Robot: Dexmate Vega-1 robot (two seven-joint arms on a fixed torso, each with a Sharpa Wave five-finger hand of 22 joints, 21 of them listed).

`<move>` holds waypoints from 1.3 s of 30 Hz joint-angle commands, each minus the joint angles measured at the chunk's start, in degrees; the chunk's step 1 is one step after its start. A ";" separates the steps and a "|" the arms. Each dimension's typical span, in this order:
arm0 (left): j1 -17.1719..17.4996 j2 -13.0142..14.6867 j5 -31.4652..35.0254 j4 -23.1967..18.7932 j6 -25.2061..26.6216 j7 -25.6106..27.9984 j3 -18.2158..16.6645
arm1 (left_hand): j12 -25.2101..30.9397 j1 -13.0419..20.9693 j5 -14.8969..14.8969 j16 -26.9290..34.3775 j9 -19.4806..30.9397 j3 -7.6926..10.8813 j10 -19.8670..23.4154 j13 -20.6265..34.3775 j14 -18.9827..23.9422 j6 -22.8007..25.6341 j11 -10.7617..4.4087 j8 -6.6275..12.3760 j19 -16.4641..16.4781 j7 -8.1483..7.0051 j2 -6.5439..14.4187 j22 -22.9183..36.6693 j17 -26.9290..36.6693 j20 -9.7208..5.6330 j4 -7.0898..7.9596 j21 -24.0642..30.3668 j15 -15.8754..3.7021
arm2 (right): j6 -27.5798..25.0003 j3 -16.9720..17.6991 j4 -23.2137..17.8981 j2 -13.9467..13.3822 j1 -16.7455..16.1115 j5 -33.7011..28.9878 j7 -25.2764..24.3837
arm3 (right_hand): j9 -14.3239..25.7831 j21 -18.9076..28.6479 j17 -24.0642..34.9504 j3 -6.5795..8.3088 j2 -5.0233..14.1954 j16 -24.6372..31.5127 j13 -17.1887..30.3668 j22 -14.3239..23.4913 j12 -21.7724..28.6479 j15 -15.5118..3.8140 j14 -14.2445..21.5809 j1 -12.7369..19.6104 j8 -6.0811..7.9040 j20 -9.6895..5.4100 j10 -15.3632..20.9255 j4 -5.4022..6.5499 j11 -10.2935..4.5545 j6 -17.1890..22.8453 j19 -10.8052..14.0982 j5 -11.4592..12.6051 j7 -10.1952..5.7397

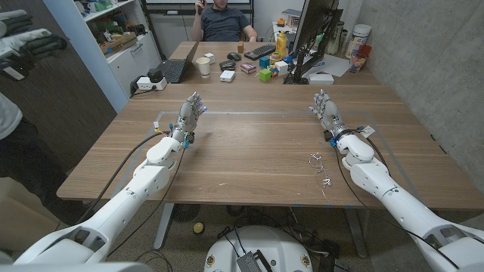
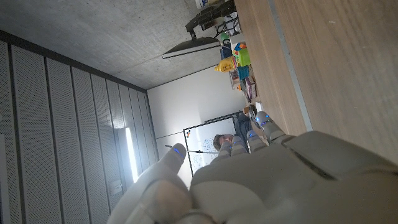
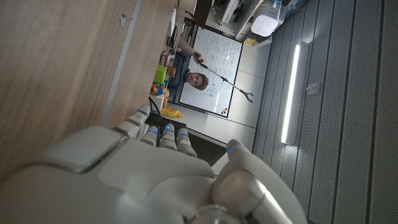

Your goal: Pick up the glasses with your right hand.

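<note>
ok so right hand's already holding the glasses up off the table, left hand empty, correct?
Not quite. In the head view the glasses lie on the table, near its front edge beside the right forearm; the right hand is empty, fingers apart, farther along the table than they are. The left hand is indeed empty.
</note>
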 commanded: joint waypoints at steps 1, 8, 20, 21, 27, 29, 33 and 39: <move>0.99 -3.62 3.98 0.02 2.42 -2.91 -4.90 | 0.19 0.07 0.40 0.23 0.08 0.36 -10.42 0.16 -12.72 -5.76 0.05 0.37 -9.94 0.00 7.25 0.30 0.30 -0.04 0.08 0.22 0.13 | -3.60 7.91 -0.23 6.40 -1.55 -7.37 4.31 | 0.14 0.26 0.07 0.39 2.35 0.35 0.15 0.15 0.23 -0.11 -0.39 0.06 0.34 -0.06 -0.15 -0.04 0.38 0.06 0.54 0.34 0.62; 1.44 -5.25 5.92 -0.12 3.32 -4.02 -7.09 | 0.20 0.07 0.41 0.24 0.08 0.34 -10.42 0.16 -12.71 -5.73 -0.05 0.40 -9.94 0.01 7.26 0.30 0.31 0.00 0.08 0.15 0.18 | -5.12 11.53 -1.06 9.30 -2.22 -11.31 6.04 | 0.14 0.29 -0.01 0.52 2.36 0.34 0.15 0.14 0.23 0.04 -0.31 0.37 0.31 0.09 -0.16 -0.27 0.45 -0.07 0.60 0.35 0.72; 1.24 -7.05 7.74 0.69 3.86 -5.71 -9.03 | 0.21 0.07 0.41 0.24 0.08 0.30 -10.41 0.17 -12.71 -5.74 0.05 0.43 -9.94 -0.04 7.27 0.30 0.31 -0.03 0.09 0.00 0.16 | -6.51 15.14 -4.27 11.67 -3.56 -16.94 6.63 | 0.11 0.43 -0.35 1.15 1.73 0.40 0.13 0.09 0.29 1.42 0.42 2.56 0.30 0.78 0.04 -2.06 1.26 -0.44 1.20 0.31 1.18; 1.19 -7.18 7.85 0.78 3.86 -5.80 -9.13 | 0.23 0.07 0.41 0.23 0.08 0.29 -10.38 0.17 -12.74 -5.72 0.02 0.44 -9.95 -0.04 7.27 0.30 0.31 -0.02 0.09 -0.02 0.17 | -6.78 15.34 -4.89 11.64 -3.80 -17.53 6.45 | 0.11 0.47 -0.37 1.15 1.60 0.40 0.13 0.08 0.31 1.44 0.46 2.70 0.29 0.92 0.08 -2.20 1.37 -0.48 1.31 0.30 1.19; 0.89 -7.71 8.35 1.25 3.98 -6.53 -9.56 | 0.23 0.07 0.42 0.24 0.08 0.27 -10.37 0.17 -12.71 -5.70 0.06 0.45 -9.92 -0.02 7.27 0.31 0.31 0.02 0.08 -0.10 0.16 | -7.93 16.39 -8.71 11.43 -5.46 -20.78 5.51 | 0.12 0.67 -0.44 1.30 0.79 0.59 0.15 0.09 0.36 2.79 1.42 4.06 0.47 2.07 0.30 -3.41 2.07 -0.26 2.15 0.26 0.45; 0.83 -7.85 8.56 1.36 3.96 -6.59 -9.68 | 0.23 0.07 0.42 0.23 0.08 0.26 -10.39 0.17 -12.73 -5.71 0.12 0.45 -9.93 0.03 7.27 0.31 0.31 0.03 0.08 -0.12 0.19 | -8.19 16.70 -10.14 11.26 -6.08 -21.88 5.24 | 0.13 0.74 -0.44 1.35 0.65 0.66 0.16 0.10 0.45 2.99 1.77 4.44 0.53 2.37 0.55 -3.73 2.19 -0.13 2.44 0.24 0.41; 0.75 -8.09 8.74 1.52 4.11 -6.90 -9.86 | 0.24 0.07 0.42 0.23 0.08 0.25 -10.37 0.17 -12.72 -5.68 0.10 0.47 -9.89 -0.05 7.27 0.31 0.31 0.06 0.08 -0.16 0.16 | -8.40 17.37 -12.91 10.95 -7.31 -23.79 4.87 | 0.15 0.91 -0.44 1.44 0.46 0.79 0.17 0.12 0.61 3.27 2.38 5.00 0.71 2.66 1.04 -4.19 2.10 0.36 3.08 0.21 0.67; 0.58 -8.37 9.08 1.78 4.15 -7.19 -10.03 | 0.28 0.08 0.43 0.23 0.07 0.23 -10.27 0.17 -12.70 -5.64 0.07 0.48 -9.83 0.04 7.27 0.31 0.31 0.06 0.07 -0.24 0.16 | -8.11 18.49 -17.28 10.72 -9.32 -26.88 3.69 | 0.16 1.00 -0.44 1.54 0.33 0.86 0.18 0.13 0.81 3.11 2.93 5.56 0.82 2.71 1.76 -4.64 1.64 0.75 3.61 0.17 0.68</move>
